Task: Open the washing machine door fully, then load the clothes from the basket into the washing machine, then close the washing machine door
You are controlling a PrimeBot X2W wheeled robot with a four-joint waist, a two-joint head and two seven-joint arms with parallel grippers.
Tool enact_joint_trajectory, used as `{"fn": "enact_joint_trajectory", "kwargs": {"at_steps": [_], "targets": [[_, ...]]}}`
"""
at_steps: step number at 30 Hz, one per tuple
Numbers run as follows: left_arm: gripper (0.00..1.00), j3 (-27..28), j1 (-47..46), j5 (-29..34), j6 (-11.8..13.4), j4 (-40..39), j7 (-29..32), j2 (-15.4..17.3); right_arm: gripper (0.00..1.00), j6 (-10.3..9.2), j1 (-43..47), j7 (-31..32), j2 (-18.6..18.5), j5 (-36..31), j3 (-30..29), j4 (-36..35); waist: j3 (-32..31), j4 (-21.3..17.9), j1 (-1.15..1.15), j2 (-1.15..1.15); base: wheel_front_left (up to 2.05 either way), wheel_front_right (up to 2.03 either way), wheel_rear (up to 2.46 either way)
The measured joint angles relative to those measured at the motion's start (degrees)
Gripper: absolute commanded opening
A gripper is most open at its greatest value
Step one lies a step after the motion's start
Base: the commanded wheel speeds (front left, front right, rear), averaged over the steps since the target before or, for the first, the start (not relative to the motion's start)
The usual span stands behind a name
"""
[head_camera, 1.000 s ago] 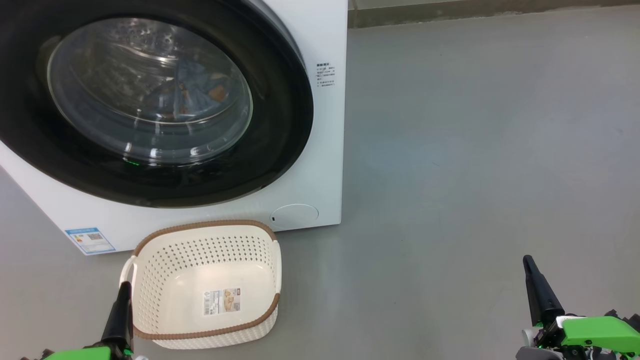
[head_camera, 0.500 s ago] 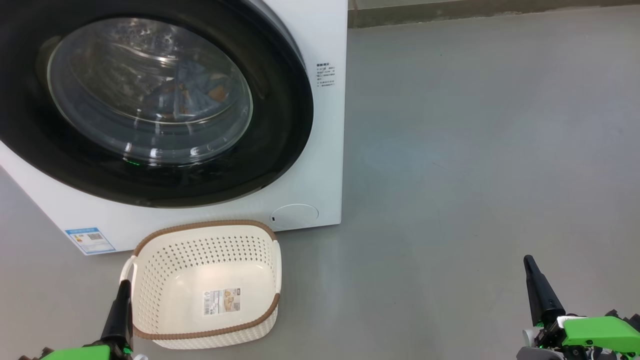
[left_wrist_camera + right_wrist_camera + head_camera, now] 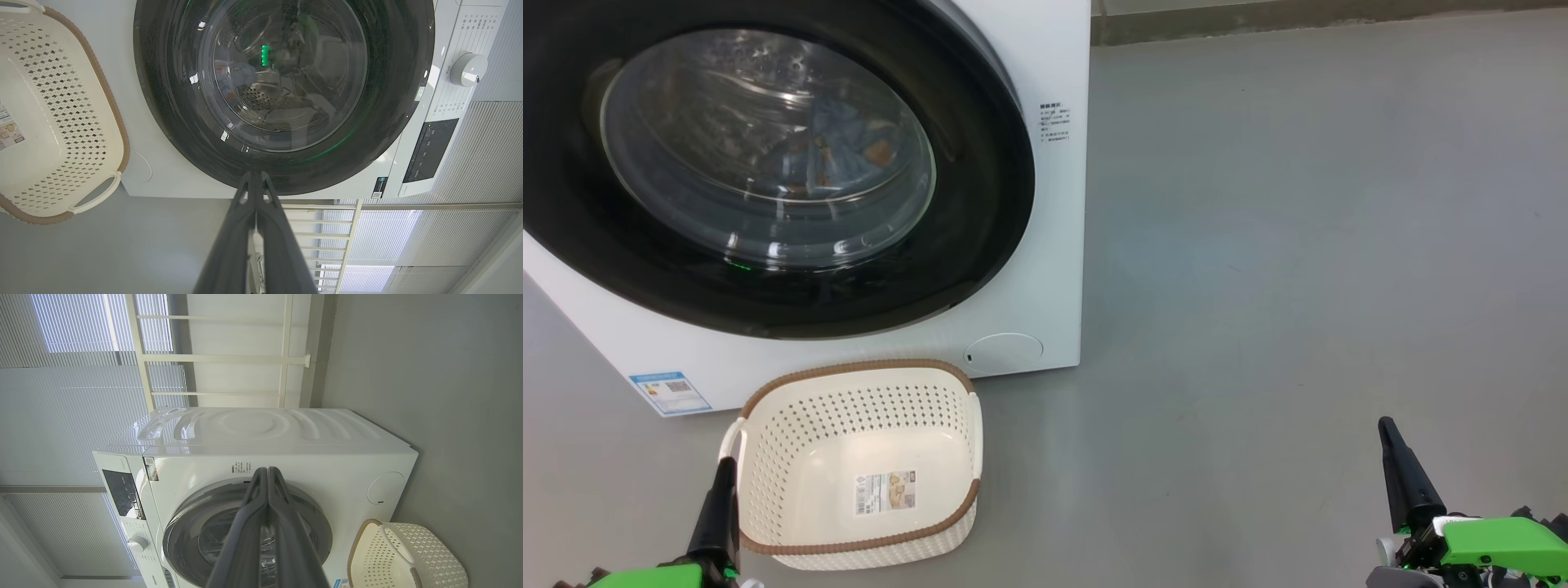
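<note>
Both claws were clenched on nothing and parked low in the head view. The left claw (image 3: 725, 474) sat at the lower left, its tip just beside the left handle of the basket (image 3: 849, 408) (whether it touched could not be told). The right claw (image 3: 1387, 433) sat at the lower right over bare floor (image 3: 1298, 245), well apart from everything.

The washing machine door (image 3: 980, 212) took up the upper left of the frame and lay flush against the front of the washing machine (image 3: 1049, 261). Its glass bulge faced out toward the camera; being round, it had no long axis to speak of. The clothes (image 3: 837, 143) showed through the glass as a crumpled blue bundle with orange parts, lying inside the drum (image 3: 255, 96) (no long axis could be read through the reflections).

The basket stood on the floor at the lower left centre, just in front of the machine and below the door. Its mouth faced up and it held no laundry, with a paper label (image 3: 886, 492) on its bottom. Its long axis ran roughly left to right across the frame, a handle at each end.

Judged from this layout, all three steps appeared done: laundry loaded, door shut. The next move would likely call for no further grasp. It would need only a check that the door had latched (the latch itself could not be seen) and a retreat of the arms clear of basket and machine.
</note>
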Motion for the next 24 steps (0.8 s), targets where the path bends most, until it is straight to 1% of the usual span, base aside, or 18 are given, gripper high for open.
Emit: {"fn": "enact_joint_trajectory", "kwargs": {"at_steps": [24], "targets": [[0.00, 0.2, 0.0, 0.0, 0.0, 0.0, 0.3, 0.0, 0.00, 0.00, 0.0, 0.5, 0.1, 0.0, -0.2, 0.0, 0.0, 0.0, 0.00, 0.00, 0.00, 0.00, 0.00]]}}
